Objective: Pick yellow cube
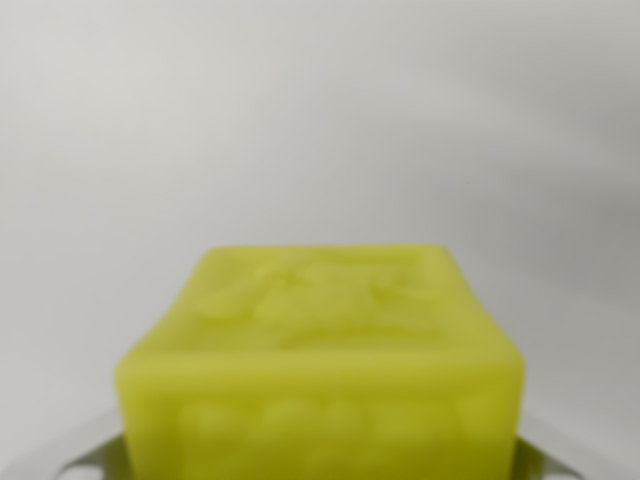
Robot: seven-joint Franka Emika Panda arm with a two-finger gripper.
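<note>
Wrist view. The camera sits very close to the cube (320, 365), which fills the lower centre of the frame and runs off the bottom edge. Of the gripper (320, 462), only pale grey-white and blackish parts show: a curved piece at the lower left (75, 452) and another at the lower right (560, 450), one on each side of the cube's base. Both pieces are blurred. Whether they touch the cube's sides cannot be told, and so whether the claw is open, closed or clamped on the cube cannot be told either. Nothing of the arm above the claw is in view.

Surface and room. Behind and around the cube there is only a plain, light grey-white field (320, 110), evenly lit, with soft darker shading toward the upper right and the right edge. No seam, edge or horizon separates a floor from a wall. Whether the cube rests on this surface or is held clear of it cannot be told.

Cube orientation. The cube is yellow-green and out of focus. One broad face (325, 295) is turned upward and recedes from the camera; it carries raised relief, unreadable. A second face (320, 430) squarely faces the camera, with a row of raised rounded shapes, also unreadable. The near top edge runs level, left to right. No long axis is evident.
</note>
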